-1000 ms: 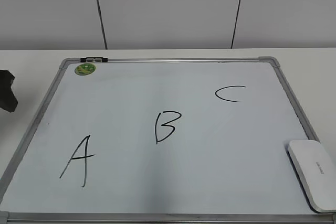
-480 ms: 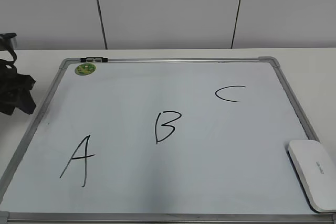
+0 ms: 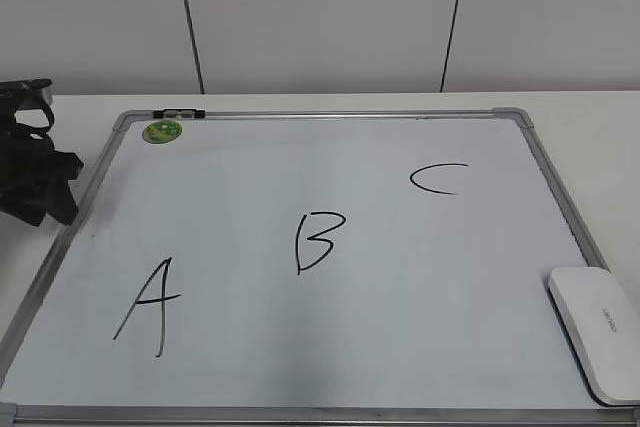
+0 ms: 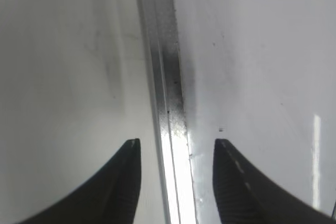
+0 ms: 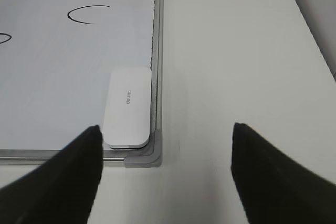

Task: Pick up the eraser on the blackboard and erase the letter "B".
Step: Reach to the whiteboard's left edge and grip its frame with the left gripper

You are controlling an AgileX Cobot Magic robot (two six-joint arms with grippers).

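Note:
The blackboard (image 3: 340,114) is a white board with a silver frame, lying flat on the table. The black letter "B" (image 3: 318,241) is drawn at its middle, between an "A" (image 3: 148,305) and a "C" (image 3: 438,179). The white eraser (image 3: 597,332) lies flat in the board's near right corner. In the right wrist view the eraser (image 5: 128,106) sits ahead and left of my right gripper (image 5: 165,128), which is wide open and empty above the grey corner piece (image 5: 147,156). My left gripper (image 3: 55,209) is open at the board's left edge, its fingers either side of the frame (image 4: 168,98).
A round green magnet (image 3: 162,131) sticks to the board's far left corner, with a small dark clip (image 3: 178,113) on the top frame beside it. White table (image 5: 236,51) lies right of the board. A pale panelled wall (image 3: 320,17) stands behind.
My left gripper has come into view from the left, moving right and up to the board's left frame. The eraser and the letters have not moved.

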